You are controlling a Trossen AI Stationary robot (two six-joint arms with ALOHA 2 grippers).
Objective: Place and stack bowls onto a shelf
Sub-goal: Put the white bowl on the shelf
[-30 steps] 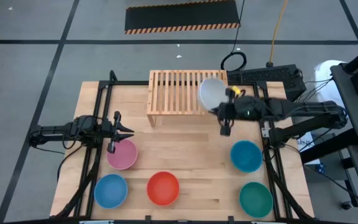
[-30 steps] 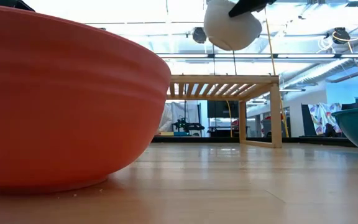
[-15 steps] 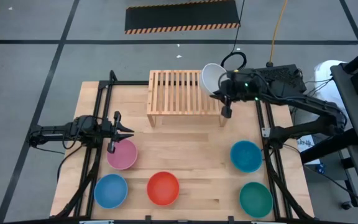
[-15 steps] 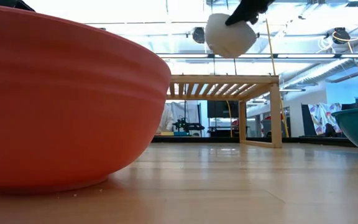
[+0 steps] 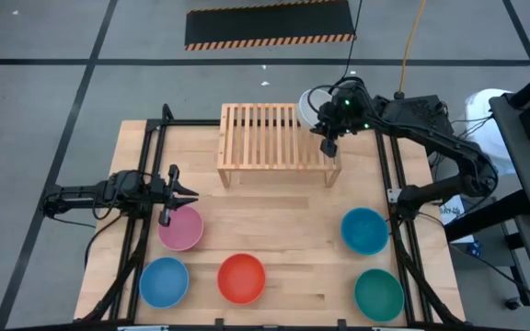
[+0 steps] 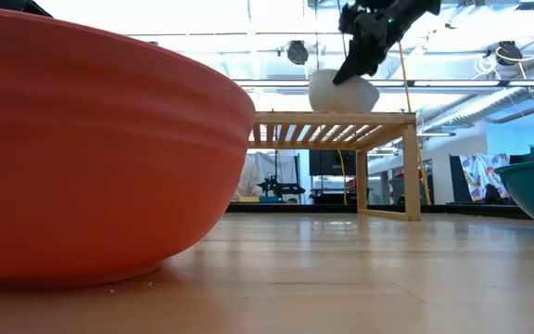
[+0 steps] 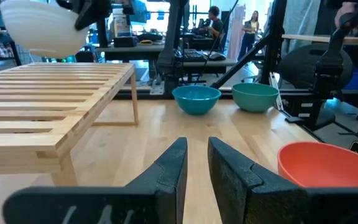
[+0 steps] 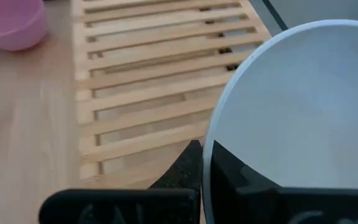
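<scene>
The white bowl (image 5: 308,108) is at the shelf's (image 5: 265,138) far right corner, held by my right gripper (image 5: 325,122), which is shut on it. In the low view the white bowl (image 6: 343,91) has its base right at the slatted top (image 6: 332,119); whether it touches, I cannot tell. My left gripper (image 5: 188,193) waits over the pink bowl's (image 5: 180,228) far rim, touching nothing, its fingers a narrow gap apart (image 7: 197,155). The red bowl (image 5: 242,278), blue bowl (image 5: 164,281), teal-blue bowl (image 5: 364,230) and green bowl (image 5: 378,292) stand on the tabletop. My right gripper (image 8: 205,149) pinches the white bowl's rim (image 8: 213,127) on its near side, one finger (image 8: 229,171) inside the bowl and one (image 8: 188,165) outside. The fingers slant down from the table's right (image 6: 355,65). The bowl sits upright, mouth up, level with the shelf top.
The shelf's slats (image 8: 142,81) carry no other bowl. The big red bowl (image 6: 91,148) fills the low view's left. Bare tabletop lies between the shelf and the row of bowls (image 5: 274,216). Black frame rails run along both table sides (image 5: 145,184). People stand far off in the room (image 7: 216,18).
My right gripper has carried the white bowl toward the table's far edge and down, from high above the shelf's near right part to its far right corner at slat level. It has stayed shut on the rim. The left arm has kept still.
</scene>
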